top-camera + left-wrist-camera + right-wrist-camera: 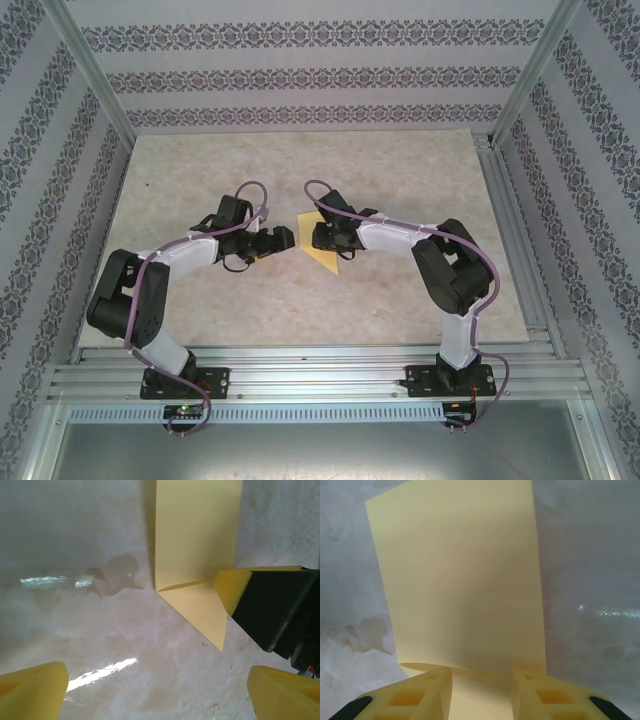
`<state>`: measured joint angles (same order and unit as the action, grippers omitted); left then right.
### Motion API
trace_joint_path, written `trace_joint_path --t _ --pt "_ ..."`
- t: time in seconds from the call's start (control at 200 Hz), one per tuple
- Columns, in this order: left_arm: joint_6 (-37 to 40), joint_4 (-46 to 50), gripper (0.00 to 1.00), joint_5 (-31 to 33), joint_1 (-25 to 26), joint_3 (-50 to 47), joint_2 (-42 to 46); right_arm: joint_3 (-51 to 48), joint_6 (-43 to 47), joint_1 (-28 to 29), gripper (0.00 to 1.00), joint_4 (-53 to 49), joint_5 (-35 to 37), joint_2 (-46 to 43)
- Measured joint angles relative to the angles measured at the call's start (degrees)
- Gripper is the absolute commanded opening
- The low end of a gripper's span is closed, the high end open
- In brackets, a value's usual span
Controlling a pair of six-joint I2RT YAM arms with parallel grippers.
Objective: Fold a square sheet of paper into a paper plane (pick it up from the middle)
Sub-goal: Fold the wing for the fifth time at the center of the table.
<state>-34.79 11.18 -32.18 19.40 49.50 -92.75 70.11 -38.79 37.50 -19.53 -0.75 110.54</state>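
- Overhead, the left arm sits with its elbow folded out toward 8 o'clock on the worktop (300, 170). Its forearm reaches in toward 2 o'clock, which puts the left end effector (283, 240) low near the centre.
- The right arm takes the opposite pose, with its elbow bunched at 4 o'clock and its forearm running toward 9 o'clock. The right end effector (312, 235) faces the left one across a small gap.
- The square sheet of paper (328, 258) lies at mid-worktop, showing at 8 o'clock of the right end effector and partly beneath it.
- The left wrist camera adds detail the overhead view cannot resolve. The left fingers (35, 690) sit far apart at 7 and 5 o'clock, open and holding nothing, with bare worktop between them.
- That same view shows the sheet bent along a crease. One part rises toward 12 o'clock and the other is a flat pointed flap toward 5 o'clock. A yellow fingertip of the right end effector touches the sheet at the crease's 3 o'clock end.
- The right wrist camera shows the sheet (460, 580) as a broad face stretching to 12 o'clock. Its near edge curls over just ahead of the right fingers (427, 695).
- Those fingers stand partly apart, not closed together, and a lower layer of paper lies in the gap between them.
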Motion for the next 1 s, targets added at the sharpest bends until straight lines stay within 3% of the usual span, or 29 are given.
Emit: trace_joint_path --t 0.3,0.614,0.999 --pt "-1.6 -4.2 0.78 -3.5 3.6 4.4 -6.9 -8.3 -4.8 -4.5 0.35 13.4 -8.6 -0.5" --pt "-5.0 -5.8 0.62 -2.2 5.2 7.1 -11.0 -12.0 -7.3 -6.2 0.35 20.6 -13.0 -1.0" --pt "-9.6 -6.1 0.56 1.1 5.6 8.6 -13.9 -14.2 -8.1 -6.8 0.34 24.3 -14.5 -1.4"
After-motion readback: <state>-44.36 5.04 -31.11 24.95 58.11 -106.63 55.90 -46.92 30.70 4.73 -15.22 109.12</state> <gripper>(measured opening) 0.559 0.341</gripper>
